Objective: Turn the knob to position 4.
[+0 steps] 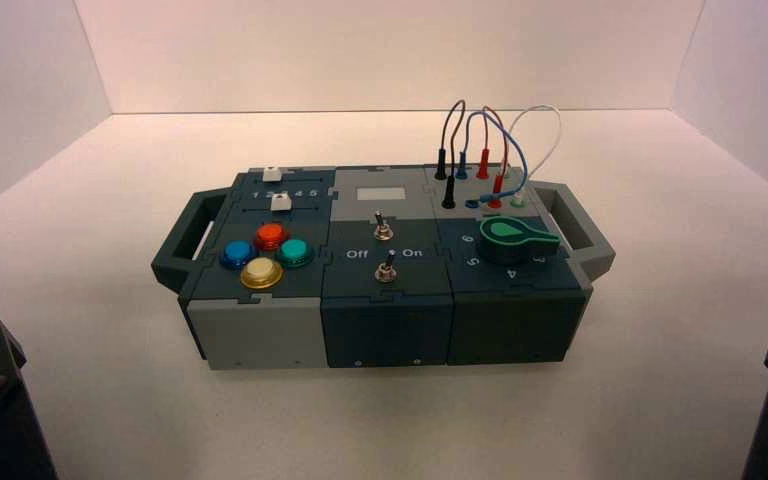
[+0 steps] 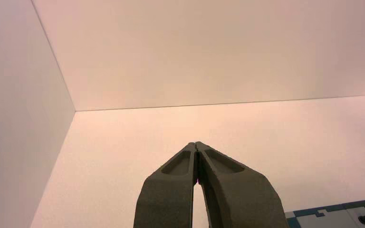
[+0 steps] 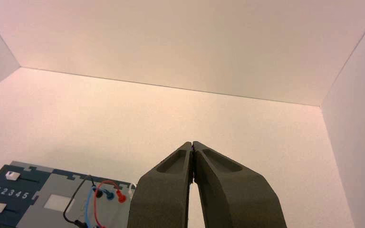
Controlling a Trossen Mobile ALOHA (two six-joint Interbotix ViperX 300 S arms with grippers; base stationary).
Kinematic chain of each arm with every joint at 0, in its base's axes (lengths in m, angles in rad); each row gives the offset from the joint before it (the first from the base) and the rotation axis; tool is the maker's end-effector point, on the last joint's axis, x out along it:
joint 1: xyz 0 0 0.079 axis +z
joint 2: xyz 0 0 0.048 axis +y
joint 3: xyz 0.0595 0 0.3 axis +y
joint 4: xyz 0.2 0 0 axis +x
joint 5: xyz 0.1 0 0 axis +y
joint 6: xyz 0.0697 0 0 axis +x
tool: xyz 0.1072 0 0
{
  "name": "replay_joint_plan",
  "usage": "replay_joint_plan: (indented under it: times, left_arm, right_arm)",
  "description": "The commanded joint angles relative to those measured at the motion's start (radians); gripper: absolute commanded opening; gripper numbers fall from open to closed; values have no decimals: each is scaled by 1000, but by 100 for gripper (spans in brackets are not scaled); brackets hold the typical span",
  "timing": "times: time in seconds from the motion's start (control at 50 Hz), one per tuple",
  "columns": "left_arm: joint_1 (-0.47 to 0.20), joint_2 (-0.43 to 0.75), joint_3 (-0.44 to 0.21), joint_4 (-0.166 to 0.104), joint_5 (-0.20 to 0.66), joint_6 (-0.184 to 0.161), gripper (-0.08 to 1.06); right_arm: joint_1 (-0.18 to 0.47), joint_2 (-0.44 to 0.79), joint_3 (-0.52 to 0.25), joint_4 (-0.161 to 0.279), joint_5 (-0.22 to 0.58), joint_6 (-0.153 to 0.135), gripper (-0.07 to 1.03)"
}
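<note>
both arms sit parked near the box [image 1: 380, 300], left end effector [image 2: 196, 145] and right end effector [image 3: 192, 144] closed, leaving the knob [image 1: 516, 237] untouched.

A box [image 1: 260, 335] of dark teal and pale grey panels is shown on a white table [image 1: 90, 240]. Four round push-buttons are seen: blue [image 1: 237, 253], orange-red [image 1: 270, 236], teal [image 1: 295, 251] and yellow [image 1: 261, 272]. Two white slider caps [image 1: 281, 203] are set on dark teal, with white numerals printed between them. A green knob [image 1: 516, 236] with a paler mint inlay is ringed by white numerals, the 4 [image 1: 513, 273] among them. Black, blue, red and white wires [image 1: 480, 125] are plugged in behind it. "Off" and "On" are lettered in white beside two metal switches [image 1: 384, 228]. The left gripper [image 2: 196, 145] and right gripper [image 3: 192, 144] are coloured dark olive-grey.
</note>
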Motion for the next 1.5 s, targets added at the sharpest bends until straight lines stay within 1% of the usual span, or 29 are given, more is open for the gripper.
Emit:
replay_joint_plan:
  times: [0.02, 0.32, 0.4, 0.5, 0.76, 0.92, 1.14, 1.22, 1.26, 1.28, 1.36, 1.44, 1.5]
  left_arm:
    - [3, 3, -14, 3, -11, 6, -3]
    - [3, 11, -14, 3, -3, 6, -3]
    - [-15, 18, -17, 3, 14, 6, -3]
    - [-55, 31, -20, 3, 41, 6, -3]
    - [-213, 87, -29, 3, 75, 6, -3]
    - [-334, 124, -34, 3, 103, 6, -3]
    - [-548, 170, -31, -5, 213, 6, -3]
    - [-580, 173, -23, -6, 225, 6, -3]
    - [-609, 176, -15, -6, 232, 6, -3]
    - [-652, 175, -8, -9, 239, 5, -3]
    - [-692, 176, -2, -15, 244, 3, -3]
    - [-729, 179, 5, -21, 245, 3, -3]
    - [-758, 187, 6, -23, 249, 2, -3]
  right_arm:
    - [-3, 3, -21, -2, -6, 0, -2]
    - [-5, 5, -18, -2, 2, 0, -2]
    - [-3, 6, -18, -2, 11, 0, -2]
    - [-3, 14, -17, -2, 25, 0, -2]
    - [-3, 60, -20, -2, 58, 0, -2]
    - [0, 101, -28, 0, 80, 0, -2]
    - [2, 146, -44, 0, 126, 0, -2]
    - [2, 153, -46, 0, 132, 0, -2]
    - [2, 161, -49, 0, 140, 0, -2]
    - [2, 178, -58, 0, 164, -5, -2]
    - [2, 201, -71, -2, 199, -15, -2]
    - [6, 224, -83, 0, 235, -17, -2]
    - [11, 241, -94, 0, 279, -17, -2]
